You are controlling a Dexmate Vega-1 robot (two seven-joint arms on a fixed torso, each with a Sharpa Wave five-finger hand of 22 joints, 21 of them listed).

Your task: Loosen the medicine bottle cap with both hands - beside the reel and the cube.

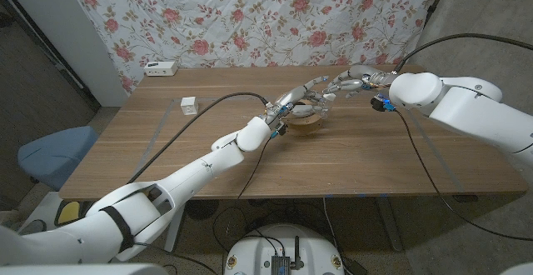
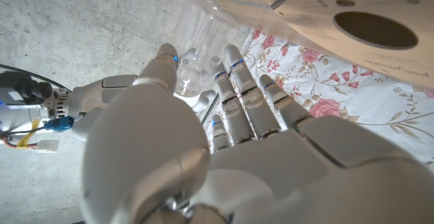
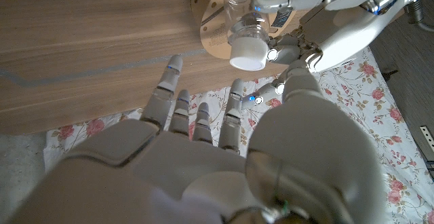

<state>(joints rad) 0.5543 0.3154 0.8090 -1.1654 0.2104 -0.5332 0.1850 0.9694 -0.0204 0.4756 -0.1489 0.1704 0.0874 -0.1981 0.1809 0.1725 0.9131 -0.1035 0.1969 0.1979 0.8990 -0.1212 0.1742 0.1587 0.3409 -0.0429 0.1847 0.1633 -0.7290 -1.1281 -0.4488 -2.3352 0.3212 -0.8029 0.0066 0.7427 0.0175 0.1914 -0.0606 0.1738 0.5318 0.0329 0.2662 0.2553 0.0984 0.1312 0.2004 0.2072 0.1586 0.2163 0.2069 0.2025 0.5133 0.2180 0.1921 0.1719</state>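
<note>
Now, bottle (image 3: pixel 247 13): clear, light, slippery; upper middle of picture, over the reel (image 1: pixel 306 123).
Cap (image 3: pixel 246 54): white, small; I should pinch its sides.
Left robot hand (image 1: pixel 298 98): holds my bottle.
Right robot hand (image 1: pixel 346 82): spread, nothing held.

The round tan cardboard reel (image 1: pixel 306 123) is lying just under the left hand, blocking descent; the wooden table (image 1: pixel 383 162) is lying bare nearby.

- medicine bottle (image 3: pixel 245 22): clear, white cap (image 3: pixel 247 54)
- reel (image 1: pixel 305 122): light tan cardboard
- cube (image 1: pixel 188 105): white
- desk (image 1: pixel 208 154): brown woodgrain
- backdrop cloth (image 1: pixel 250 17): white, pink rose print
- left robot hand (image 2: pixel 224 115), right robot hand (image 3: pixel 203 149): white and silver
</note>
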